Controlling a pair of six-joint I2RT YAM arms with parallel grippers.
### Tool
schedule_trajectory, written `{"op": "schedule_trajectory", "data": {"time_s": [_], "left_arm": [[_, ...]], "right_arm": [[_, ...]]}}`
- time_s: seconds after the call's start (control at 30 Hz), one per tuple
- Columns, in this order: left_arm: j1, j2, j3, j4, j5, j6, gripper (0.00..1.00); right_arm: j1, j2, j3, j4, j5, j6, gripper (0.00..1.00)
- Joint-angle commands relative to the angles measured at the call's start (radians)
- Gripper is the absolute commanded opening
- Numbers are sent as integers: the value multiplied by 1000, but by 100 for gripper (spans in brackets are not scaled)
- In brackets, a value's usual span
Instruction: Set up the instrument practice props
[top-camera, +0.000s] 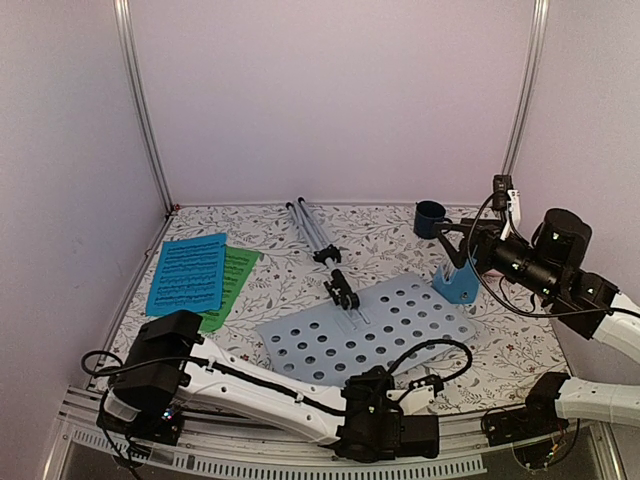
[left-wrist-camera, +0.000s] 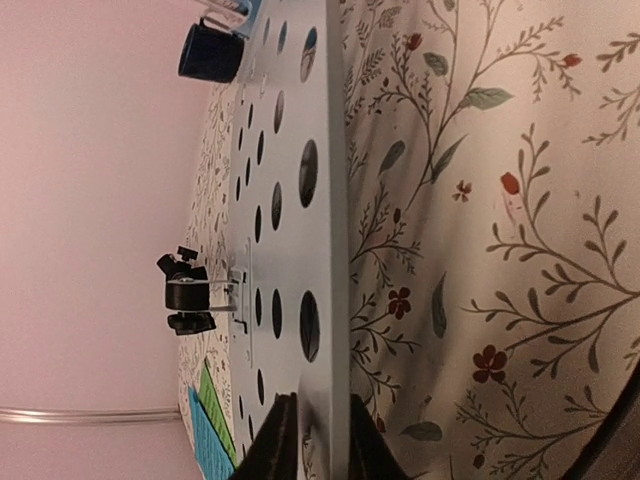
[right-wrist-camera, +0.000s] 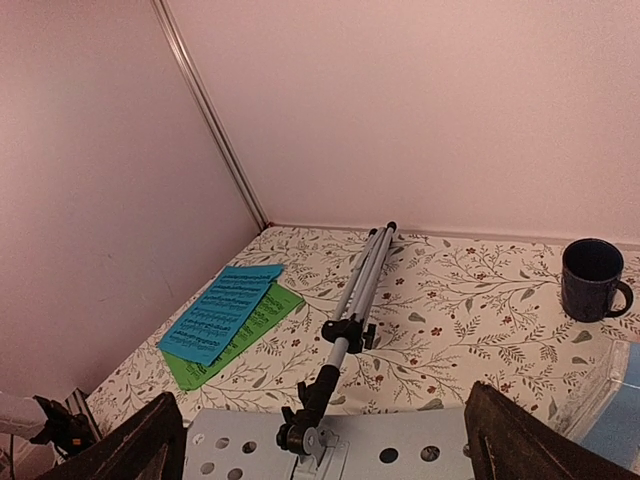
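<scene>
The pale blue-grey perforated music stand is held up off the table at its near edge. Its folded silver tripod points toward the back wall. My left gripper is at the plate's near edge; in the left wrist view its fingers clamp that edge from both sides. The blue music sheet lies over the green one at the left. The small blue metronome stands right of the plate. My right gripper hovers just above it, wide open and empty.
A dark blue mug stands at the back right, also seen in the right wrist view. Metal frame posts rise at the back corners. The table has a floral cloth.
</scene>
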Motion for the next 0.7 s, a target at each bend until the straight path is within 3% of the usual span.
{"op": "schedule_trajectory", "data": {"time_s": [0.0,0.07,0.27,0.47,0.67], "left_arm": [[15,-11,35,-100,-66,-61,7],[18,-27,35,-109,-74,-65,0],[22,-136,-1,-109,-135,-59,0],[30,-266,-29,-107,-205,-25,0],[36,-369,-29,-38,-225,89,0]], "right_arm": [[-5,-26,14,-7,25,7,99],[-5,-36,23,-10,33,6,99],[-5,-75,59,-33,78,-18,99],[-5,-98,124,-125,282,-15,99],[-4,-137,96,-104,307,-70,99]]}}
